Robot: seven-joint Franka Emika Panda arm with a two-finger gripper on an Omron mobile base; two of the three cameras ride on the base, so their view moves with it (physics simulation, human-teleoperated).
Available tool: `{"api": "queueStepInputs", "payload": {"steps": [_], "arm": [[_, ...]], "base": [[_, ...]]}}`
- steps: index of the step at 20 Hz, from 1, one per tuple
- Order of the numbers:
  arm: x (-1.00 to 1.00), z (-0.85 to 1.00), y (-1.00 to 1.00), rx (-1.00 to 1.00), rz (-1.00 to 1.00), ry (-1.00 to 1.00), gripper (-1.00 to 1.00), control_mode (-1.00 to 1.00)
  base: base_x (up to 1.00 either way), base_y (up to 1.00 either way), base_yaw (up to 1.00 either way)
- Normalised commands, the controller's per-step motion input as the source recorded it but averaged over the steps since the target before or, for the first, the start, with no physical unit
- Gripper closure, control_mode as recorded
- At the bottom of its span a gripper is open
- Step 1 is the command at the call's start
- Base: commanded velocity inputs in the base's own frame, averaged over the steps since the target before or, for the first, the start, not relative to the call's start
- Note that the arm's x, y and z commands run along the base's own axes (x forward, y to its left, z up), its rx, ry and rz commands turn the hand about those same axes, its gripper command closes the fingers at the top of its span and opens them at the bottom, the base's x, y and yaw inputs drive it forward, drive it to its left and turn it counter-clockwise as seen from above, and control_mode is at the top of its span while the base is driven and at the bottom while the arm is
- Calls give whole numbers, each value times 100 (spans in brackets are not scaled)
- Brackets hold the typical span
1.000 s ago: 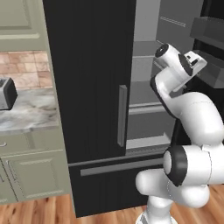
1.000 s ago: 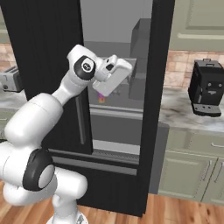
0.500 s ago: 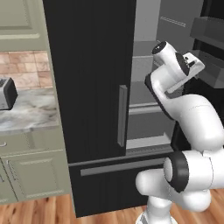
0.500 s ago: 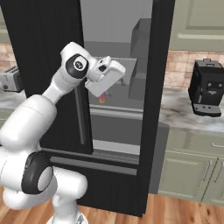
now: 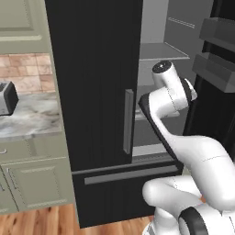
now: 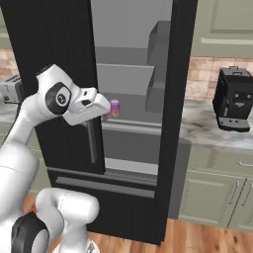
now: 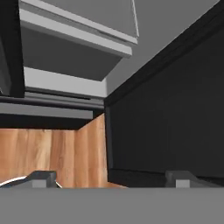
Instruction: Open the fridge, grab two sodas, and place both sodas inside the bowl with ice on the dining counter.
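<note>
Gripper released, empty; pink soda on fridge shelf just beyond.

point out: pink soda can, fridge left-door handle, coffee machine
pink soda can (image 6: 114, 107), right base view, middle of the can's body on the fridge shelf.
fridge left-door handle (image 5: 128, 121), left base view, midway along the grey vertical bar.
coffee machine (image 6: 235, 98), right base view, front of its black body.

A pink soda stands on the fridge shelf.

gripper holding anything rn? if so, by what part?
Nothing. The gripper is open, its fingers spread with only the wood floor and the fridge beyond them.
</note>
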Motion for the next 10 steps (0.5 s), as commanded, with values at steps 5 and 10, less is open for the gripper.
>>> {"api": "queueStepInputs", "payload": {"steps": [5, 10], "arm": [[-19, -58, 91, 35, 28, -7, -100, -100], [39, -7, 45, 25, 12, -2, -100, -100]], "base": [[0, 0, 0], [0, 0, 0]]}}
